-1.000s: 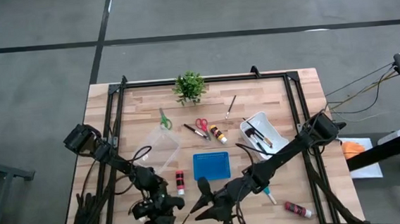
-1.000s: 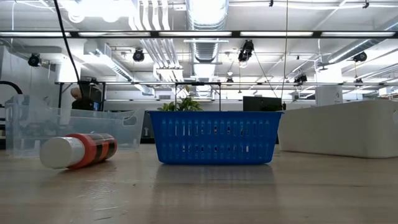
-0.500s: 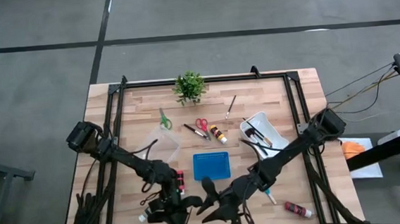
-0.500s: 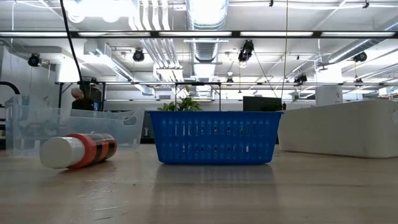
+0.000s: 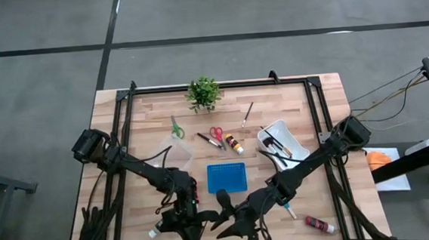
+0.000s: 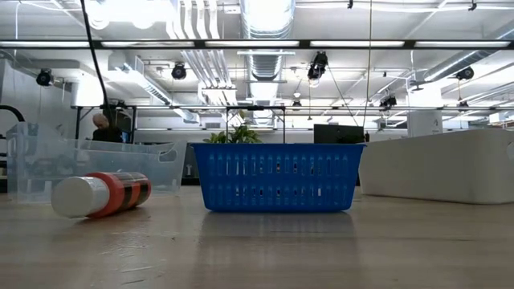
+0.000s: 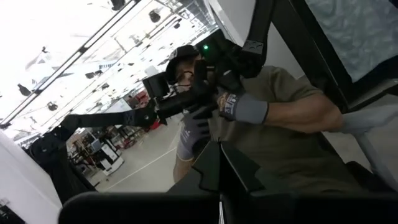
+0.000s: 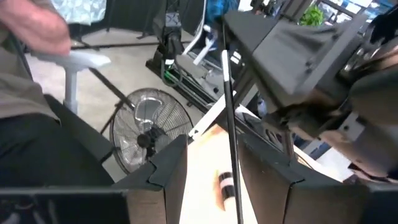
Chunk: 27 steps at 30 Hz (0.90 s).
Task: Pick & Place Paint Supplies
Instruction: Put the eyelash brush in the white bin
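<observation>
1. The left gripper sits at the lower centre-left of the high view, near the table's front edge, its fingers clenched together on a thin brush.
2. The right gripper is just beside it at lower centre. In the right wrist view the thin brush runs between its fingers, which are part open.
3. A blue basket stands at centre, just above both grippers in the high view.
4. A red-and-black paint bottle lies on its side at the left of the low view, in front of a clear bin.
5. Green scissors, red scissors, an orange bottle and a loose brush lie in the upper middle of the high view.
6. A white tray at centre right holds more brushes.
7. Another bottle lies at lower right.
8. A potted plant stands at top centre.
</observation>
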Tool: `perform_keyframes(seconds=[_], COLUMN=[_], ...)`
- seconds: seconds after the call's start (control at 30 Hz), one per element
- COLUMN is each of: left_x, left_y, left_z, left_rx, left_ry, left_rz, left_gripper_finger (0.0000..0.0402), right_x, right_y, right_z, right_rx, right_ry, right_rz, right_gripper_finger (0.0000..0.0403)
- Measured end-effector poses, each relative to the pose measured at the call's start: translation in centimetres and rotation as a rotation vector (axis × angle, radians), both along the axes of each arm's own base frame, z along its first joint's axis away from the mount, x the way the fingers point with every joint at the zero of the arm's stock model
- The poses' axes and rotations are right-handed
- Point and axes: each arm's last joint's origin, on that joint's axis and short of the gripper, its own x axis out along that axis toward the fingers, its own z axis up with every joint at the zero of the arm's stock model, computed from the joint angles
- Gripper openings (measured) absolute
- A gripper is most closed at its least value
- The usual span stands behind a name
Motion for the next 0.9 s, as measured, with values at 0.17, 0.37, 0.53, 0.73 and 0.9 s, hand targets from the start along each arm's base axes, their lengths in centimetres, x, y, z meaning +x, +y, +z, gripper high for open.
perform_keyframes(seconds=[0.17, 0.37, 0.53, 0.73, 0.9], left_x=[-0.5, -1.1, -1.9, -2.2, -2.5], left_y=[-1.3, -2.9, -4.5, -5.4, -5.9], left_z=[0.5, 1.0, 1.5, 1.3, 1.4], left_rx=[-0.016, -0.077, -0.116, -0.096, -0.079], left_ry=[-0.017, -0.094, -0.185, -0.243, -0.315], left_rz=[-0.011, 0.180, 0.304, 0.501, 0.593], left_gripper_finger=[0.0002, 0.0002, 0.0002, 0.0002, 0.0002], right_x=[-0.1, -0.5, -1.2, -2.2, -2.7], right_y=[-0.2, 0.0, 0.8, 1.9, 2.3], right_z=[-0.3, -0.2, -0.2, -0.4, -0.8], right_rx=[-0.078, -0.198, -0.295, -0.348, -0.373], right_ry=[0.031, -0.027, -0.058, -0.068, -0.073], right_rz=[-0.063, -0.219, -0.348, -0.423, -0.436], right_gripper_finger=[0.0141, 0.0141, 0.0141, 0.0141, 0.0141])
